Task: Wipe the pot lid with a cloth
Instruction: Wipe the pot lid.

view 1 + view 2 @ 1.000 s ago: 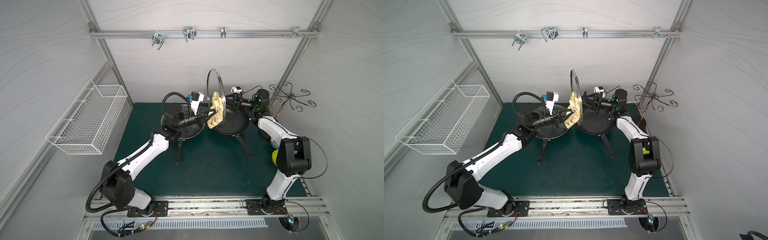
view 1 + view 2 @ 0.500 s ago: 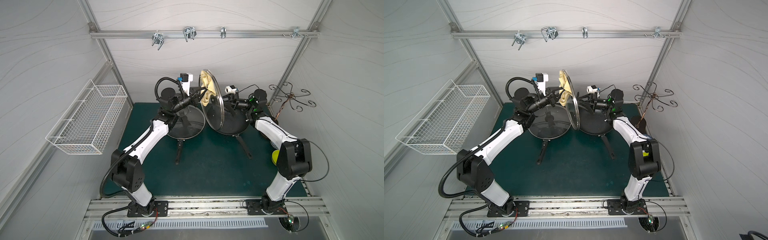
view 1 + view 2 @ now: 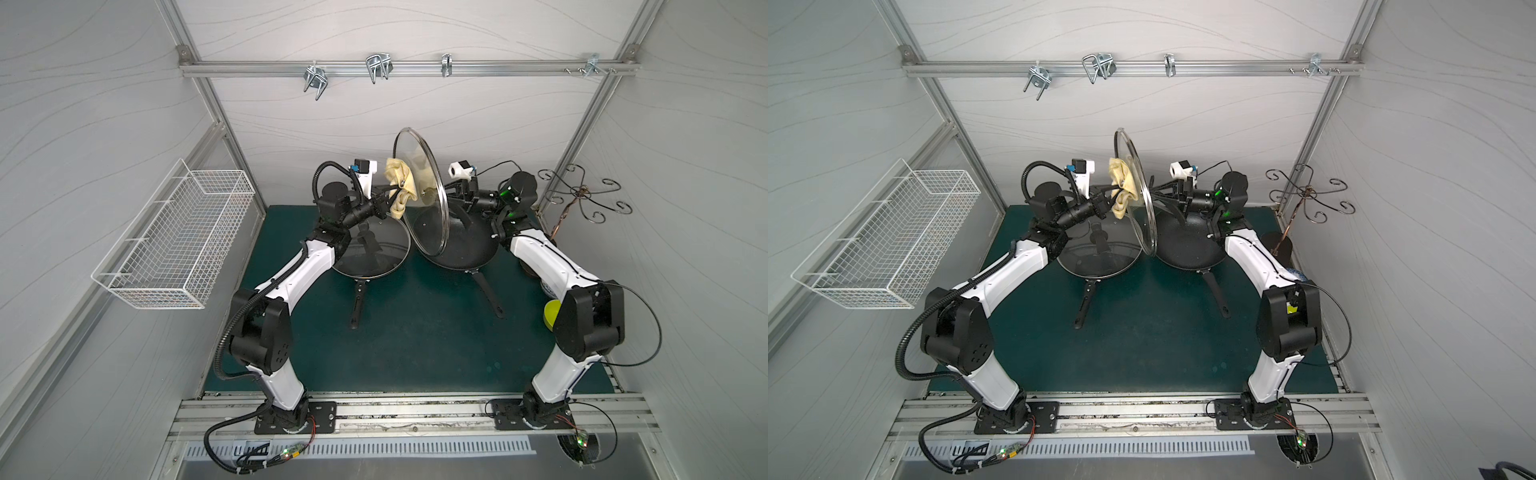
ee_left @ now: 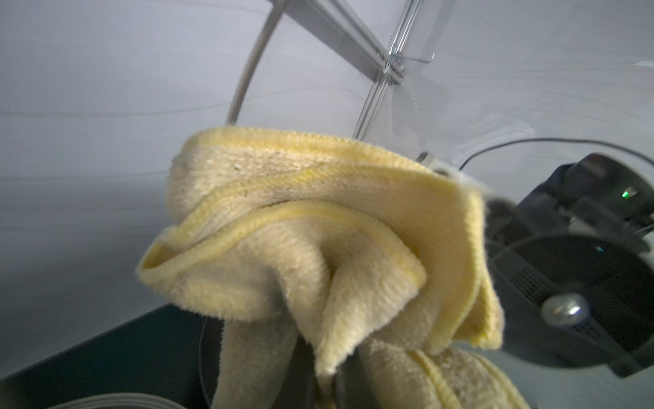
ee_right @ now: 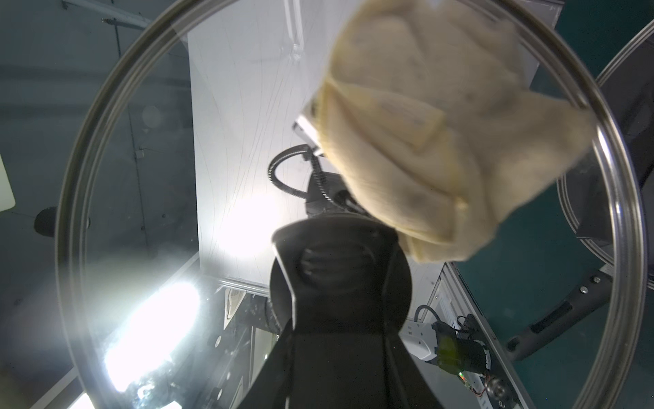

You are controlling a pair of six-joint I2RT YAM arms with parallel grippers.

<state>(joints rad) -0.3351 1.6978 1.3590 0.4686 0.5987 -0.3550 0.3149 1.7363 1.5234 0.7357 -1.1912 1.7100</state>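
Observation:
The pot lid (image 3: 424,232) (image 3: 1144,224) is round glass with a metal rim, and it stands on edge in the air above the two pans. My right gripper (image 3: 451,195) (image 3: 1158,193) is shut on its black knob (image 5: 339,262) from the right. The cloth (image 3: 400,189) (image 3: 1123,189) (image 4: 318,230) is a bunched pale yellow terry rag. My left gripper (image 3: 388,199) (image 3: 1108,199) is shut on it and holds it against the upper left face of the lid. In the right wrist view the cloth (image 5: 442,141) shows through the glass. The cloth hides the left fingers in that view.
Below the lid sit a black pan (image 3: 461,245) and a second pan with a glass lid on it (image 3: 370,253), handles toward the front. A wire basket (image 3: 174,237) hangs on the left wall. A metal hook stand (image 3: 582,195) is at back right, and a yellow object (image 3: 550,313) is behind the right arm.
The left gripper swept the cloth from the lid's middle up to its top edge, then partway back down. The lid tilted slightly in the right gripper.

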